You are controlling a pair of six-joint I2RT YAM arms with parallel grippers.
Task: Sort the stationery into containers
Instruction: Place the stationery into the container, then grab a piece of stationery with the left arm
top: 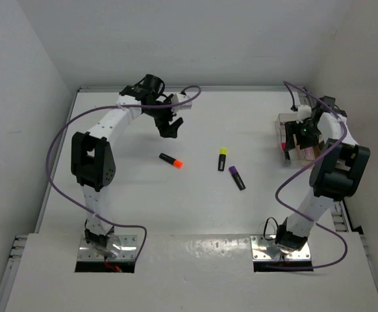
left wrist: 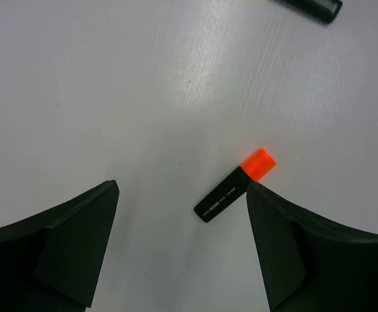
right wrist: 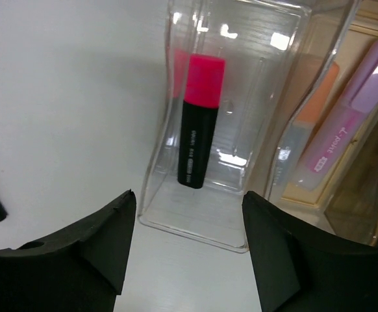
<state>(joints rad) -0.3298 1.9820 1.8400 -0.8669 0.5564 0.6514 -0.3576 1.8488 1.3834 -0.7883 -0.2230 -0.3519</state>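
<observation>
The left pincer (top: 170, 129) hangs over the far left-centre of the worktop (top: 195, 214). Its jaws are wide apart and there is nothing between them. In the left wrist view the orange highlighter (left wrist: 234, 186) lies flat on the worktop below. It is tilted, with its cap toward the upper right. The tip of the right finger (left wrist: 286, 234) appears just beside its barrel there. The top view, however, shows the pincer apart from the highlighter, on its far side. The end of another black barrel (left wrist: 312, 6) shows at the top edge of the wrist view; I cannot tell which pen it is.

The yellow highlighter (top: 222, 158) and the purple highlighter (top: 236, 177) lie mid-worktop, to the right of the orange one. They are near each other but not touching. The yellow cap points away from the arm bases.

The right pincer (right wrist: 189, 198) is at the far right of the worktop, open and empty, over the near end of the clear tray (right wrist: 234, 117). The pink highlighter (right wrist: 199, 133) lies lengthwise in the tray with its cap at the far end, clear of both fingers. Just right of the tray, a tan box (right wrist: 312, 195) holds the lilac marker (right wrist: 348, 117). It also holds a pale pen with an orange end (right wrist: 309, 117), blurred through the tray wall.
</observation>
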